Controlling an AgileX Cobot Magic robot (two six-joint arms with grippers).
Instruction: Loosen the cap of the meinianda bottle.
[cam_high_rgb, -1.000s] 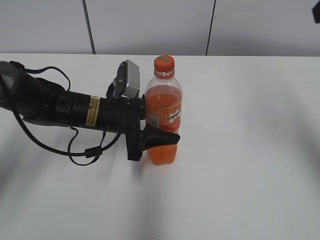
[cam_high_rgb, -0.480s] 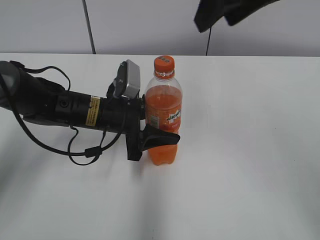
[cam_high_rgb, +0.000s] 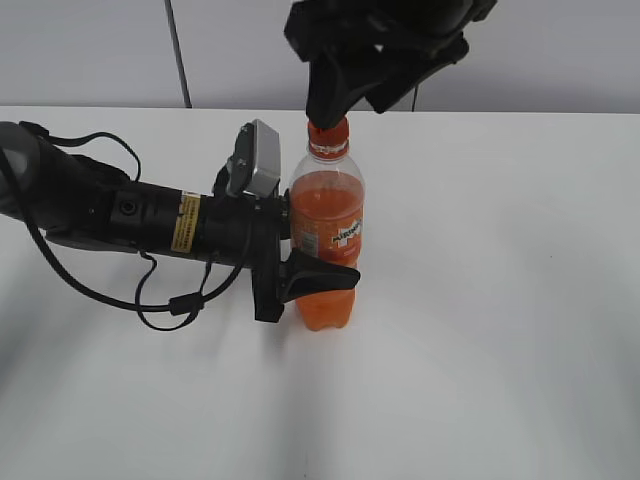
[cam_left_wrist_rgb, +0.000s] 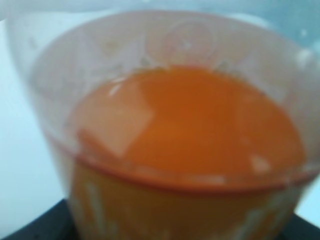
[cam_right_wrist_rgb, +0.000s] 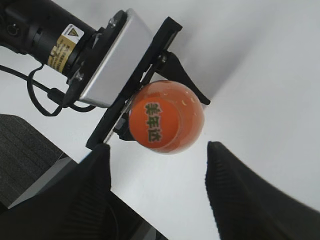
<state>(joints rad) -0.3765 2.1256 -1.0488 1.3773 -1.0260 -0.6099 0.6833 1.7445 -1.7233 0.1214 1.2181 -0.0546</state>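
Observation:
The meinianda bottle stands upright on the white table, full of orange liquid, with its orange label facing front. My left gripper is shut on the bottle's body from the left; the left wrist view shows only the bottle filling the frame. The orange cap sits on the bottle's neck. My right gripper hangs open just above the cap, partly covering it. From the right wrist view the cap lies just beyond the two open fingers.
The white table stretches to the right and front of the bottle. A grey panelled wall runs along the back edge. The left arm's cables loop on the table at the left.
My right gripper has come down from the top edge of the exterior view to just above the cap. The left gripper and the bottle have not moved.

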